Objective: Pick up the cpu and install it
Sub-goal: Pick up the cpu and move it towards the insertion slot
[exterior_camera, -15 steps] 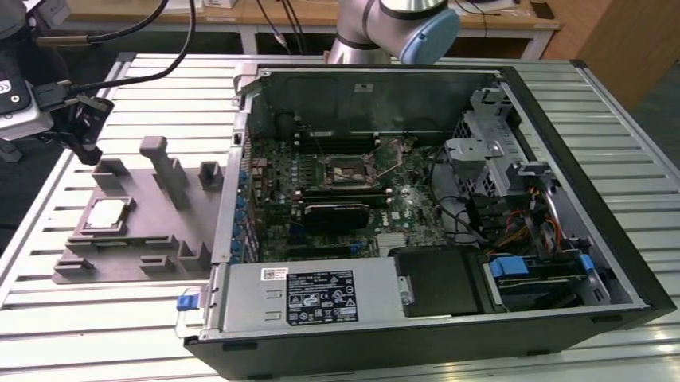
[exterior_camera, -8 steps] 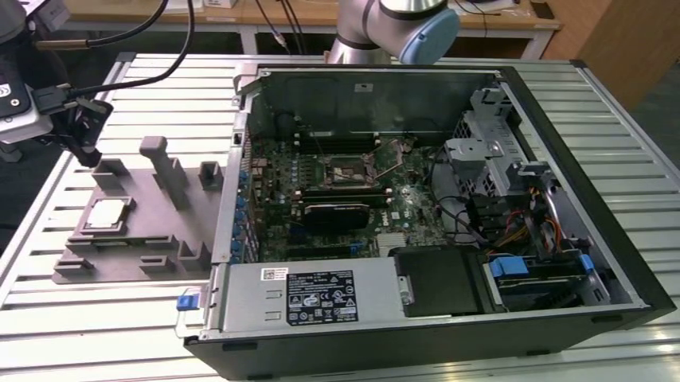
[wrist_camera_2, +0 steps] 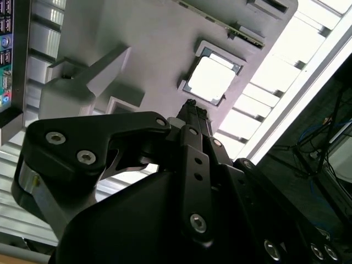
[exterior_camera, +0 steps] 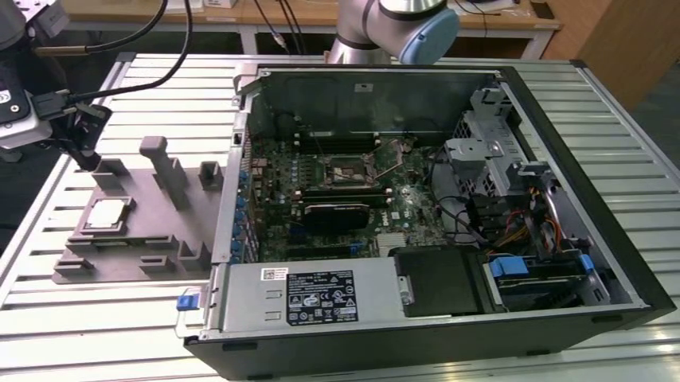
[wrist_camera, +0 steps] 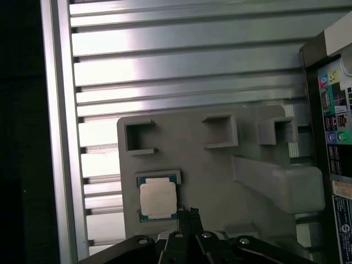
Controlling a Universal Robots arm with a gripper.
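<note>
My pincer (wrist_camera_2: 190,104) hovers near the cpu (wrist_camera_2: 213,77), fingers closed together, gripping nothing. The cpu lies in its grey fixture (exterior_camera: 159,231). I judge 0 of 2 steps done: pickup and installation are both outstanding.

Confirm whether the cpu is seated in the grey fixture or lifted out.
Seated. The cpu lies flat in its recess on the grey fixture; in the exterior view the gripper hangs apart from it, holding nothing.

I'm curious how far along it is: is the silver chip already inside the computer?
No, the cpu lies on the grey holder outside the computer case, at the exterior view's left.
</note>
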